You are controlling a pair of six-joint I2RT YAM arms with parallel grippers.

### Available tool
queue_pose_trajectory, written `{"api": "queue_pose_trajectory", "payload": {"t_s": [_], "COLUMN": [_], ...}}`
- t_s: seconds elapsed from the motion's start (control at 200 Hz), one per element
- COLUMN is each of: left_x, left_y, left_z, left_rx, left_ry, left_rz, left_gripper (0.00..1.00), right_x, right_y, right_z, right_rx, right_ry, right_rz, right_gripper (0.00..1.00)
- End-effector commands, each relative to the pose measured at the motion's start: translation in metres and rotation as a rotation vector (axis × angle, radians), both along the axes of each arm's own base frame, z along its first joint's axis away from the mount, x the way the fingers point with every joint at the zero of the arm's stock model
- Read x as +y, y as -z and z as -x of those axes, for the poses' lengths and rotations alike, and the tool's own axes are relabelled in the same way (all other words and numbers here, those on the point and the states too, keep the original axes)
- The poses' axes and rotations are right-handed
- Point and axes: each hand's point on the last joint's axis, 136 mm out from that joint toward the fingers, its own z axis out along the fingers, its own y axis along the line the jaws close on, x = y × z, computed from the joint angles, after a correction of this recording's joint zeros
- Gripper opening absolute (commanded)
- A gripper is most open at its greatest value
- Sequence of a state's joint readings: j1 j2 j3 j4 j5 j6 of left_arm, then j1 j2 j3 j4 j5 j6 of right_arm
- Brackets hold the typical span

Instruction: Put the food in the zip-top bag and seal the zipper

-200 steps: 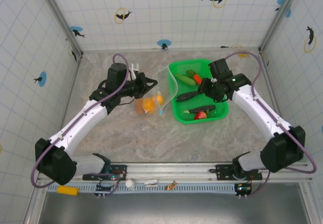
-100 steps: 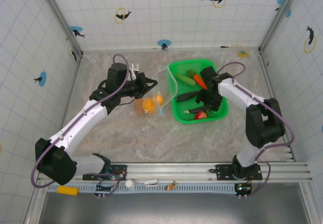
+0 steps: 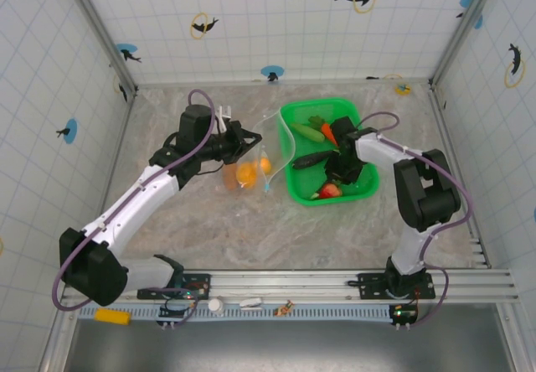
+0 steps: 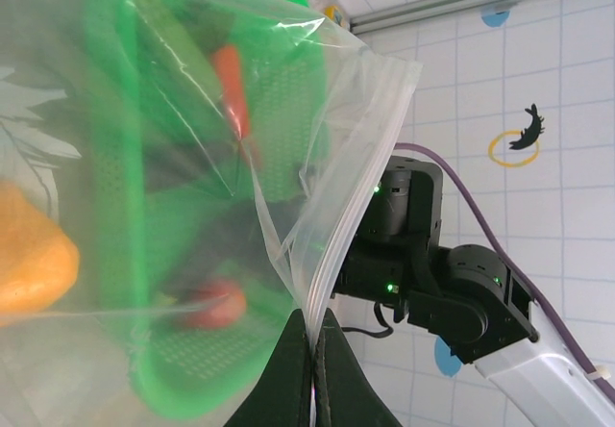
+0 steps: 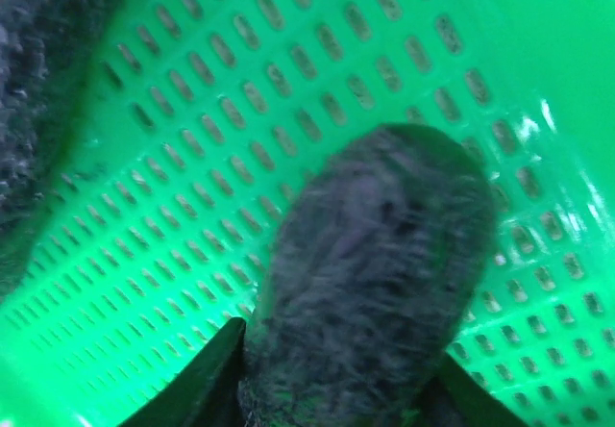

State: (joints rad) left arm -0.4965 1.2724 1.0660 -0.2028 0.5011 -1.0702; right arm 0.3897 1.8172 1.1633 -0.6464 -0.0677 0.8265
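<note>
The clear zip-top bag [image 3: 270,144] hangs from my left gripper [image 3: 250,142], which is shut on its mouth edge beside the zipper strip [image 4: 360,177]. Two orange food pieces [image 3: 248,173] lie inside the bag. In the left wrist view the closed fingers [image 4: 293,374] pinch the plastic. My right gripper [image 3: 339,171] is down inside the green basket [image 3: 301,194]. Its jaws press on both sides of a dark purple fuzzy food piece [image 5: 380,263]. A carrot [image 3: 323,128], a green piece [image 3: 305,131], a long dark piece [image 3: 311,160] and a red piece [image 3: 332,191] also lie in the basket.
The basket stands right of centre on the marbled table [image 3: 251,221], with the bag just left of it. Tiled walls [image 3: 251,20] close in the back and both sides. The right arm's elbow [image 3: 427,192] stands folded near the basket's right side.
The right gripper has dropped from above the basket's right side down into it and narrowed its jaws around the dark piece. The left arm and bag have stayed still.
</note>
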Motion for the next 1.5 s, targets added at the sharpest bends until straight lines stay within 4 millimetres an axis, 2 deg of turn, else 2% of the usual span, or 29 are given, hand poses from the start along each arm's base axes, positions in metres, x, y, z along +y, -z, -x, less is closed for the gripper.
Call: {"api": "queue_pose_trajectory", "payload": {"t_s": [0.0,0.215,0.345,0.49,0.611,0.711,0.811,0.961,1.101,1.186,1.306,1.416,1.491], "left_x": [0.002,0.001,0.001,0.001,0.000,-0.001,-0.002,-0.005,-0.007,-0.009,-0.010,-0.011,-0.011], "left_y": [0.001,-0.003,-0.003,-0.001,0.000,-0.002,-0.003,-0.004,-0.011,-0.019,-0.031,-0.043,-0.050], "left_z": [-0.002,-0.004,-0.004,-0.003,-0.004,-0.004,-0.005,-0.005,-0.007,-0.008,-0.007,-0.006,-0.006], "left_rx": [-0.015,-0.020,-0.022,-0.013,-0.006,-0.006,-0.004,0.002,0.000,-0.002,-0.012,-0.017,-0.022], "left_ry": [0.009,0.008,0.006,0.004,0.007,0.008,0.010,0.018,0.019,0.019,0.016,0.016,0.013], "left_rz": [-0.020,-0.015,-0.014,-0.012,-0.006,0.002,0.012,0.026,0.051,0.071,0.101,0.137,0.152], "left_gripper": [0.00,0.00,0.00,0.00,0.00,0.00,0.00,0.00,0.00,0.00,0.00,0.00,0.00], "right_x": [0.001,-0.010,-0.012,-0.006,0.014,0.042,0.069,0.106,0.133,0.142,0.144,0.145,0.154], "right_y": [-0.013,-0.066,-0.107,-0.161,-0.222,-0.276,-0.308,-0.327,-0.324,-0.316,-0.307,-0.294,-0.286], "right_z": [-0.011,-0.030,-0.037,-0.044,-0.044,-0.034,-0.023,-0.017,-0.014,-0.007,-0.001,-0.003,-0.004], "right_rx": [-0.054,-0.199,-0.318,-0.486,-0.700,-0.883,-0.978,-1.049,-1.125,-1.194,-1.287,-1.275,-1.253], "right_ry": [0.025,0.063,0.061,-0.033,-0.164,-0.292,-0.386,-0.457,-0.508,-0.490,-0.434,-0.398,-0.403], "right_rz": [-0.033,-0.070,-0.119,-0.142,-0.197,-0.238,-0.222,-0.166,-0.030,0.005,0.035,0.033,-0.005], "right_gripper": [0.33,0.32,0.32,0.33,0.34,0.34,0.34,0.34,0.33,0.34,0.34,0.33,0.33]}}
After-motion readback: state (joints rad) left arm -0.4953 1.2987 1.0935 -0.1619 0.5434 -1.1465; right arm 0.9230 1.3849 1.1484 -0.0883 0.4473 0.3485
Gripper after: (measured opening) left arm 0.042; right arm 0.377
